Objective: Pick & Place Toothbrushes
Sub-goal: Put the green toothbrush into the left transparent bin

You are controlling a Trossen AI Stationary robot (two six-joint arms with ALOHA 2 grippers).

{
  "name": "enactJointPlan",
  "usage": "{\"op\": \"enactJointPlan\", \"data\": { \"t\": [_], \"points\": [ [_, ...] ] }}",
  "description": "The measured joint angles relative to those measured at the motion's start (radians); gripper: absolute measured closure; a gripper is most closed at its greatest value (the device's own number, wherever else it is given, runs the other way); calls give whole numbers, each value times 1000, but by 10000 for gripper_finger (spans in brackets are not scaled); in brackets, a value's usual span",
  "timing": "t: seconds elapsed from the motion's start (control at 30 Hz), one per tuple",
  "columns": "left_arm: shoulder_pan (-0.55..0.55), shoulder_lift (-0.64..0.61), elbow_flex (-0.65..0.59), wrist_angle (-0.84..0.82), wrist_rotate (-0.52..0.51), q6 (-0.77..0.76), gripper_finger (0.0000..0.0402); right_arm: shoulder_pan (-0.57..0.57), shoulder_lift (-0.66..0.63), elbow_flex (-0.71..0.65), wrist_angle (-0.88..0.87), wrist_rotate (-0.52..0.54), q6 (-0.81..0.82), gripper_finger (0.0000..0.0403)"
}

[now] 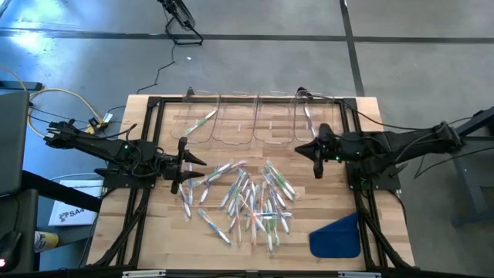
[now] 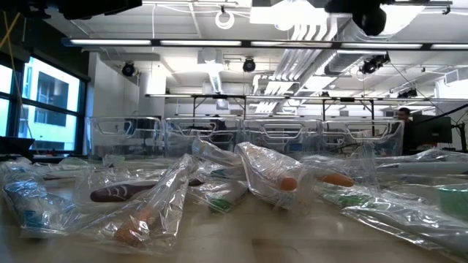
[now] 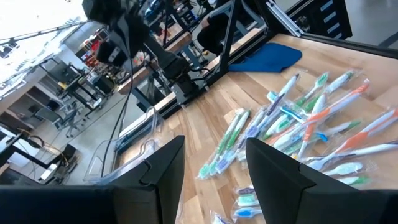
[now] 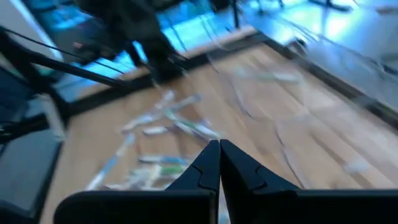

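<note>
Dozens of toothbrushes (image 1: pixel 245 197), four bins (image 1: pixel 258 120)

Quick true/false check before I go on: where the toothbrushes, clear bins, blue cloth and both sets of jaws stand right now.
1. The toothbrushes lie mostly in a loose pile mid-table. True.
2. The left gripper has its jaws shut. False: they stand open with nothing between them.
3. The right gripper has its jaws shut and empty. True.
4. The blue cloth lies inside a clear bin. False: it lies on the table near the front right corner.
5. All the clear bins are empty. False: at least two hold a toothbrush.
</note>
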Motion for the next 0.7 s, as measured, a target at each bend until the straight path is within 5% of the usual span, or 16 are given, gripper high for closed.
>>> {"op": "enactJointPlan", "data": {
  "t": [0.23,0.7],
  "points": [
    [0,0,0,0,0,-3,236,37,0,0,84,4,-116,399],
    [0,1,0,1,0,-20,236,39,67,-2,76,28,-65,399]
  ]
}}
